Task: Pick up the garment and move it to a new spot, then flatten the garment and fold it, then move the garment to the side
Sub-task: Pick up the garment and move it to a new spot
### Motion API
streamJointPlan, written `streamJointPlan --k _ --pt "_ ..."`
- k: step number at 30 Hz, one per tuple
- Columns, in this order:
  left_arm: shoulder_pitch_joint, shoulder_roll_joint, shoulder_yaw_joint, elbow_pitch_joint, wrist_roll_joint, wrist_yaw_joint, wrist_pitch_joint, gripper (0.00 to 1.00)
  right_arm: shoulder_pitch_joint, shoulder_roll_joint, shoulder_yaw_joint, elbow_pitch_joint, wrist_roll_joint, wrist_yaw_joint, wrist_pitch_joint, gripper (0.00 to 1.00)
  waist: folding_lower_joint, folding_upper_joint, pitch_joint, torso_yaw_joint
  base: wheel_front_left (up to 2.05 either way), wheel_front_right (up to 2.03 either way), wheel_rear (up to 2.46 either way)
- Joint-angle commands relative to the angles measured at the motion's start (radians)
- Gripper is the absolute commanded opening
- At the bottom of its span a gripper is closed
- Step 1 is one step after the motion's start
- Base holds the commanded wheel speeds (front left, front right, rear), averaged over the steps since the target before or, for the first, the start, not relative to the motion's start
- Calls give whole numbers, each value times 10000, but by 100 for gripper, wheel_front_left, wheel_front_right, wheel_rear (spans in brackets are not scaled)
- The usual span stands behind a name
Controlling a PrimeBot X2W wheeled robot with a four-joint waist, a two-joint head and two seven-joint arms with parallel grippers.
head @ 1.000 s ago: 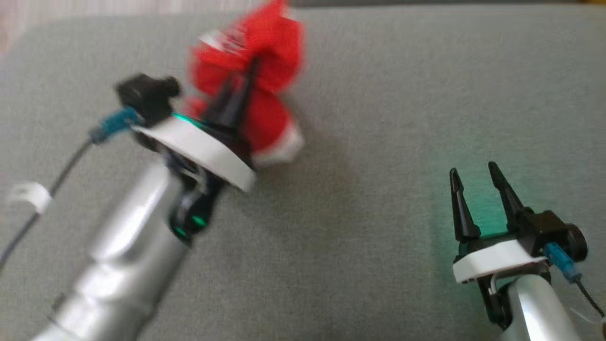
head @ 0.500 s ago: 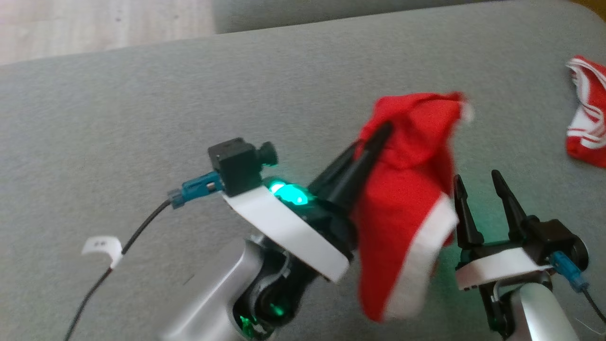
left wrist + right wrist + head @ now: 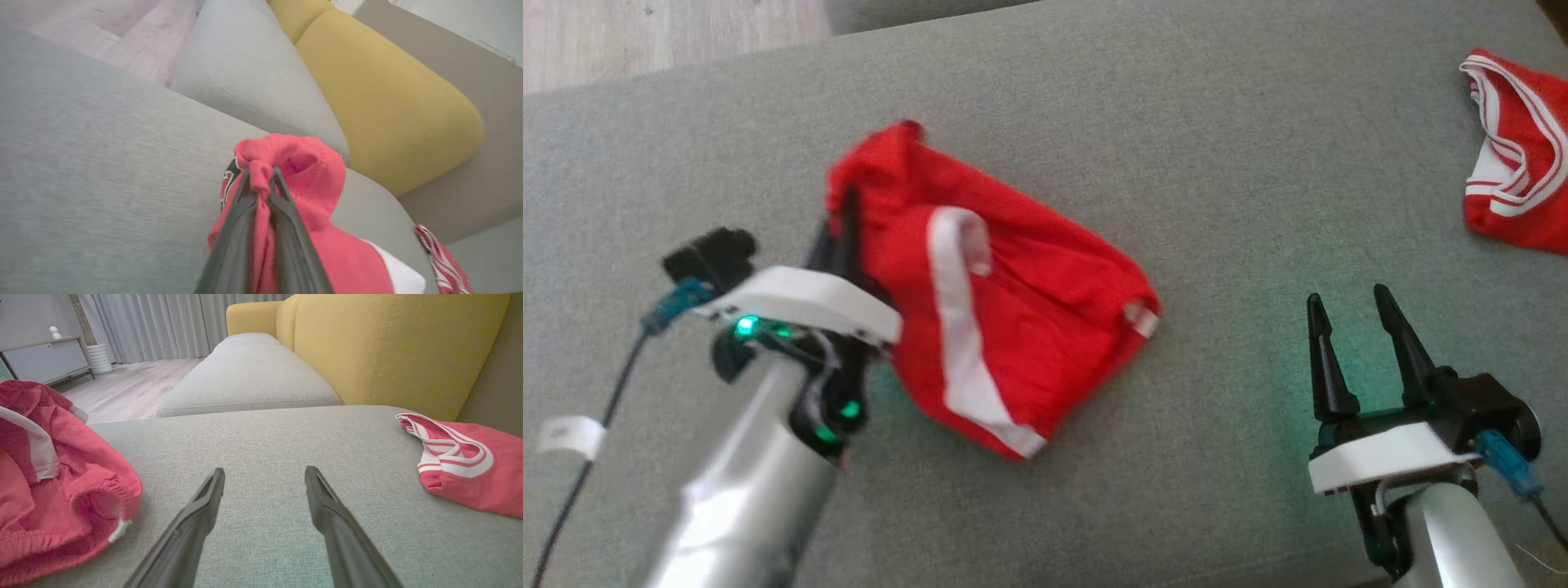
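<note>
The garment is spread on the seat cushion, left of the middle in the head view, with its left end pinched between the fingers of the left gripper. The right gripper is held over the cushion's near right part, well apart from the garment. A second garment is laid at the far right, before the backrest. A further cushion is set behind, and the floor is seen beyond at the far left.

L tool swung garment back left, onto cushion.
</note>
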State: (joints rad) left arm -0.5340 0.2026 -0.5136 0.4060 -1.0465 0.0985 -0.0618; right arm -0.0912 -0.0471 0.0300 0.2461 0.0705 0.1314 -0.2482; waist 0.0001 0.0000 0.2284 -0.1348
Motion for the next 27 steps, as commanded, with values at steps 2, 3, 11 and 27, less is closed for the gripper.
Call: streamJointPlan --k 2,3,11,27 --pt "-726 271 696 594 -143 -261 -348 0 -190 -32 253 -271 1 -7 -135 100 -1 0 8 3 0 0 0" --pt "-852 329 810 1065 -140 -332 -508 8 -192 -32 255 -256 -9 -7 -135 100 -1 0 1 0 0 0 0" --pt "-1484 795 280 3767 1375 -832 -1784 100 -168 -32 294 -160 -72 -7 -135 100 -1 0 -310 21 0 0 0" --pt "3264 232 2836 -1171 6119 -83 -1997 100 587 -32 -652 -212 -671 -7 -135 100 -1 0 -1853 655 0 0 0"
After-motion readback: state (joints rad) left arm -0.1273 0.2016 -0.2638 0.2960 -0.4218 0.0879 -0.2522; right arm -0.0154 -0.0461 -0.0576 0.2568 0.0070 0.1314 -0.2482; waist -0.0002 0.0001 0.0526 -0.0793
